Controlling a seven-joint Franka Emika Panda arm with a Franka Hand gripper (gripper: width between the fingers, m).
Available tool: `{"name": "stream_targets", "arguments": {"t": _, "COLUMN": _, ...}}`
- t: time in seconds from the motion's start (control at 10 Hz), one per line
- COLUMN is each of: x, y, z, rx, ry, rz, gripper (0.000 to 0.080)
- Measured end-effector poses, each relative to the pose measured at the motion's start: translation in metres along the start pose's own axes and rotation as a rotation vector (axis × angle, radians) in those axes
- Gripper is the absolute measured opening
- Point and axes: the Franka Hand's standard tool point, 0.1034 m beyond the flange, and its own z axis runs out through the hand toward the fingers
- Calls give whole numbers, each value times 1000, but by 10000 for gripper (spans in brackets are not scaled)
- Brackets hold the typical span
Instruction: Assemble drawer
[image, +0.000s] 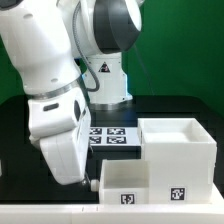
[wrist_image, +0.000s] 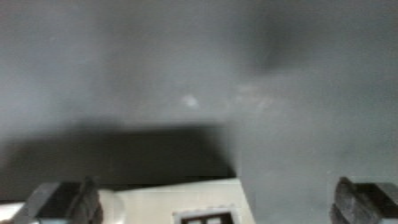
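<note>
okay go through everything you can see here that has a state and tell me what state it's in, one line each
Casing: upright on the table, open side toward the tray, which is partly in it.
Tray: upright, open-topped, sticking out of the casing on the exterior view's left, not fully inserted.
Claw: open, fingers wide apart, holding nothing.
Marker board: flat on the table behind the tray.

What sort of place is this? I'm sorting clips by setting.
Probably a robotics lab bench: a green backdrop, a black table carrying the marker board, and tagged white drawer parts, tray and casing, beside the arm.
</note>
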Motion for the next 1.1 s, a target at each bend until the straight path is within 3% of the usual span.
{"name": "stream_targets", "arguments": {"t": 0.3, "x": 2, "y": -5, "z": 15, "rx": 17, "ry": 6, "rz": 24, "gripper": 649}}
{"name": "stream_targets", "arguments": {"t": 0.8, "x": 63, "y": -9, "z": 28, "rx": 16, "ry": 24, "rz": 106, "gripper": 649}}
{"name": "stream_targets", "arguments": {"t": 1.1, "x": 70, "y": -12, "z": 32, "rx": 15, "ry": 26, "rz": 132, "gripper": 649}}
